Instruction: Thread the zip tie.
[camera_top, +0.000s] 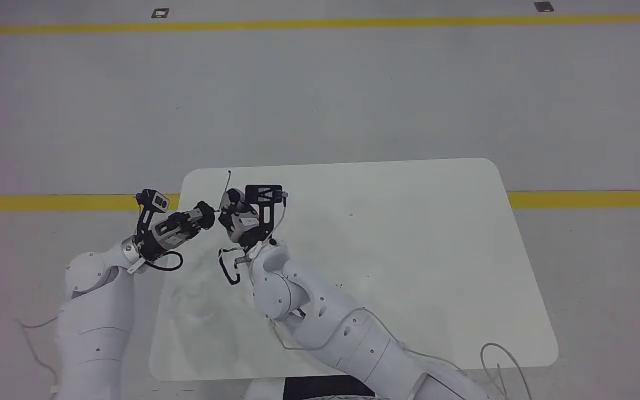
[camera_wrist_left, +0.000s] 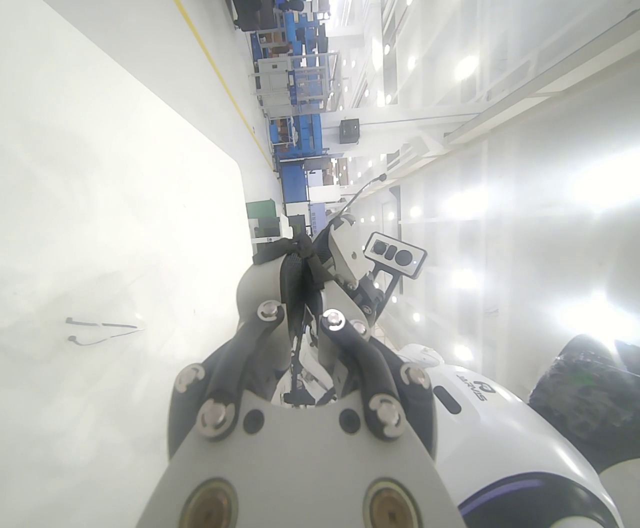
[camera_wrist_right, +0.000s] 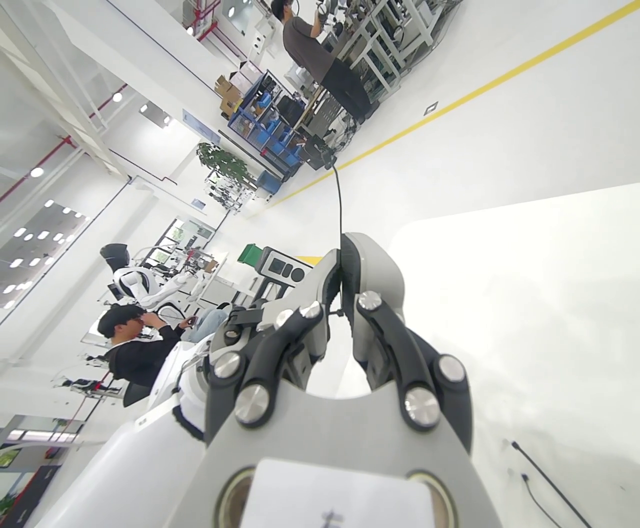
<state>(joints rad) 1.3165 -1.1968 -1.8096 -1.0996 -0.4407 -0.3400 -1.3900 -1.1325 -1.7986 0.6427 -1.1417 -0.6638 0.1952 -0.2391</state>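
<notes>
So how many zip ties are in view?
3. One zip tie upright in the jaws of the right gripper; two loose zip ties side by side on the table. The left gripper may hide another.

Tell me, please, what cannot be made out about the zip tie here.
Whether the zip tie tip has entered its head: top view too small; left wrist view, left gripper covers it.
Strap's lower end: right wrist view, right gripper hides it.
Spare tie: right wrist view, bottom edge cuts it.
</notes>
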